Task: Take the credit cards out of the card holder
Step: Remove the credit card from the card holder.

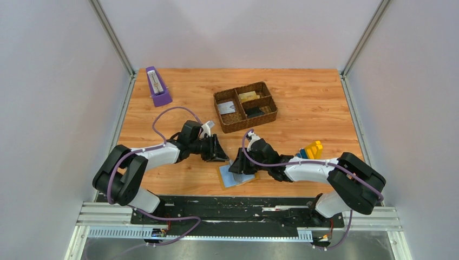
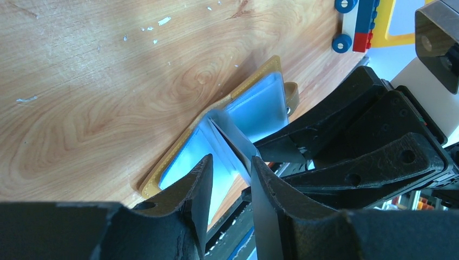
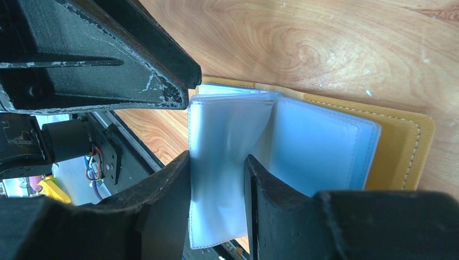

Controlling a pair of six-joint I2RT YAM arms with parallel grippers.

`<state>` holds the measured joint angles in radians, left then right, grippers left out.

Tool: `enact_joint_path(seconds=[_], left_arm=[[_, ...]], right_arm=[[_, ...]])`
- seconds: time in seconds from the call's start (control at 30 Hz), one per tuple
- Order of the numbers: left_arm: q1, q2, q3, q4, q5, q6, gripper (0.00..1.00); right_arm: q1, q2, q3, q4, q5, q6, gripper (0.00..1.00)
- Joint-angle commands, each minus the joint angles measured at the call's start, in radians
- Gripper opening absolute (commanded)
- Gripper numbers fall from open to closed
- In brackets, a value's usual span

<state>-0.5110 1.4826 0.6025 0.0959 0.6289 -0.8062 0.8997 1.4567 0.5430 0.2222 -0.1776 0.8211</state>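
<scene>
The card holder (image 1: 234, 179) lies open near the table's front edge, mustard-yellow outside with light blue-grey pockets. In the left wrist view (image 2: 260, 95) its pocket leaves stand up at the fold, and its yellow tab (image 2: 292, 96) lies at the far side. My left gripper (image 2: 231, 160) hovers over the near half with jaws apart and the pocket leaves between them. My right gripper (image 3: 217, 157) is open, with its fingers either side of a translucent pocket leaf (image 3: 216, 119). The leaf looks empty. No card shows in the holder (image 3: 325, 141). The grippers (image 1: 223, 156) (image 1: 237, 165) nearly touch.
A brown woven compartment tray (image 1: 249, 124) holding flat cards stands behind the grippers. A purple metronome (image 1: 157, 86) is at the back left. A yellow and blue block toy (image 1: 311, 150) sits behind the right arm and also shows in the left wrist view (image 2: 362, 21). The black rail runs along the front edge.
</scene>
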Motion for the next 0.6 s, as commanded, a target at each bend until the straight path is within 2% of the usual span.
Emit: enact_joint_path(seconds=[0.0,0.3,0.57], left_arm=[[-0.001,-0.012,-0.010,0.021,0.000,-0.005,0.40],[0.000,-0.068,-0.017,-0.025,-0.043,-0.003,0.42],[-0.001,-0.041,-0.012,-0.006,-0.020,-0.015,0.41]], right_arm=[[-0.003,-0.019,0.006,-0.012,0.007,-0.011,0.39],[-0.003,-0.024,0.005,-0.020,0.011,-0.011,0.39],[-0.002,-0.024,0.009,-0.021,0.013,-0.011,0.39]])
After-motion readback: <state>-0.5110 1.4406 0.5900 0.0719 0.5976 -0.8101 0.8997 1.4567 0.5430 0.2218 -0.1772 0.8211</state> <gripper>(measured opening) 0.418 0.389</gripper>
